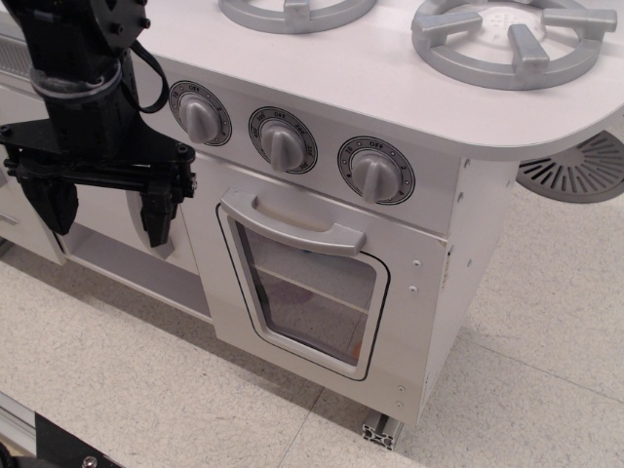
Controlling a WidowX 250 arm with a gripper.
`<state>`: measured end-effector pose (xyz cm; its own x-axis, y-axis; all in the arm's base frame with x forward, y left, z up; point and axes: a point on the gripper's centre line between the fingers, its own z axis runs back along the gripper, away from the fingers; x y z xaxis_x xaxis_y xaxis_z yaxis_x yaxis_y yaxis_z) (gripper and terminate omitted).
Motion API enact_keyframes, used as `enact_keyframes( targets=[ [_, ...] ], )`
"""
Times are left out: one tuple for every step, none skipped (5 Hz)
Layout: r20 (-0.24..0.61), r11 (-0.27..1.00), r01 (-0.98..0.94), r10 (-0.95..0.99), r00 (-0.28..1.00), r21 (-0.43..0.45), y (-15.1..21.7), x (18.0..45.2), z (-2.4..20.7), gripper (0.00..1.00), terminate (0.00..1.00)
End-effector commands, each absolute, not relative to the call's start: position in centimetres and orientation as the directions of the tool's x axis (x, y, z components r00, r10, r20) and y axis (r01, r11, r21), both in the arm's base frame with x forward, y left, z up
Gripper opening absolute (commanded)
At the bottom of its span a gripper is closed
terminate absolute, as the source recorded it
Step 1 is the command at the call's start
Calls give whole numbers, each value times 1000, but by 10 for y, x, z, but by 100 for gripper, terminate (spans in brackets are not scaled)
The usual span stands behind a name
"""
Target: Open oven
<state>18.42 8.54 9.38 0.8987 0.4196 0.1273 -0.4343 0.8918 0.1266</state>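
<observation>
The white toy oven [322, 292] stands in the middle of the view, seen from above. Its door is shut, with a rounded clear window [310, 297] in a grey frame and a wide silver-grey handle [292, 222] across the top. My black gripper [102, 213] hangs to the left of the door, at about handle height, in front of the neighbouring white cabinet. Its two fingers point down, stand apart and hold nothing. It does not touch the handle.
Three grey knobs [283, 141] sit in a row above the door. Two grey burner rings [507, 39] lie on the white stovetop. A grey slotted disc [580, 171] shows at the right. Speckled floor tiles [146, 370] lie in front.
</observation>
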Motion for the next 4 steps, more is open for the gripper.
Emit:
enact_keyframes(
  targets=[
    [127,892,-434,420,899,127,85,184,94,100,0],
    [96,770,-635,629,772,59,94,200,83,100,0],
    [140,601,-797,796,589,-59,110,216,72,100,0],
    [152,453,-874,890,430,-177,129,232,57,100,0]
  ],
)
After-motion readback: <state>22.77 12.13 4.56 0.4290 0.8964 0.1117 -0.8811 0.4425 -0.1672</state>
